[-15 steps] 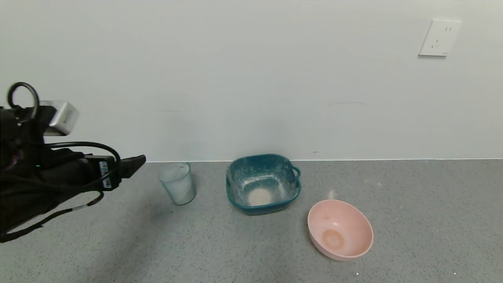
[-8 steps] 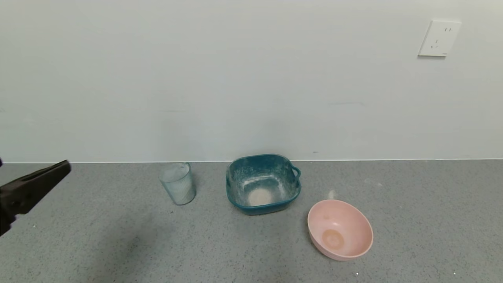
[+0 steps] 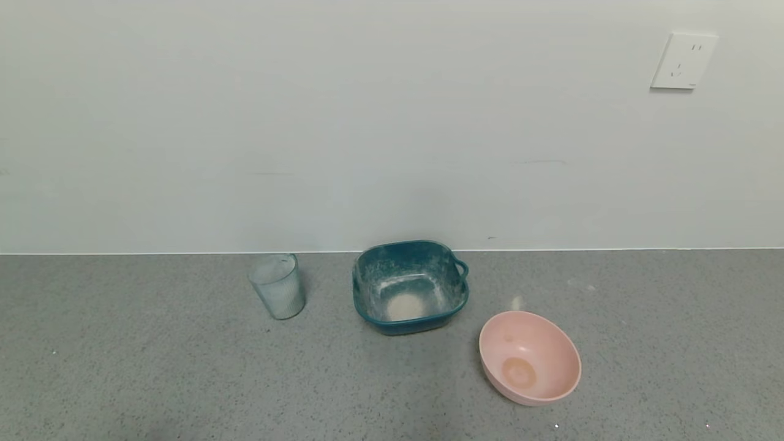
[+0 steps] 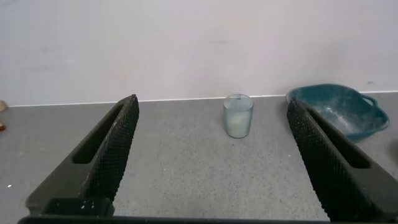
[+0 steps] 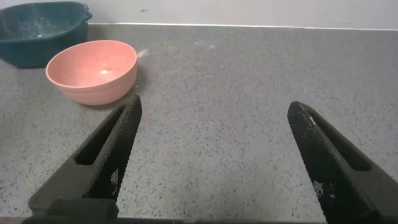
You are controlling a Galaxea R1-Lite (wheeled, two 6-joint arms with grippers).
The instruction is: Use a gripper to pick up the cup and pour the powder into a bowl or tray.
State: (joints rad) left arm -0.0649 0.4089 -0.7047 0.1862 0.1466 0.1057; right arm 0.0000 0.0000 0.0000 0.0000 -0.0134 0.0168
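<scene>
The pale blue-grey ribbed cup (image 3: 277, 286) stands upright on the grey counter, left of the teal squarish dish (image 3: 409, 285). A small heap of off-white powder (image 3: 404, 305) lies in the dish's bottom. Neither gripper shows in the head view. In the left wrist view my left gripper (image 4: 212, 112) is open and empty, well back from the cup (image 4: 238, 115), with the dish (image 4: 339, 110) off to one side. My right gripper (image 5: 214, 111) is open and empty over bare counter, away from both bowls.
A round pink bowl (image 3: 530, 358) with an orange-tan stain sits right of and nearer than the dish; it also shows in the right wrist view (image 5: 92, 70). A white wall backs the counter, with a socket (image 3: 683, 60) high at the right.
My left arm has drawn back leftward and out of the head view. The cup, dish and pink bowl have not moved.
</scene>
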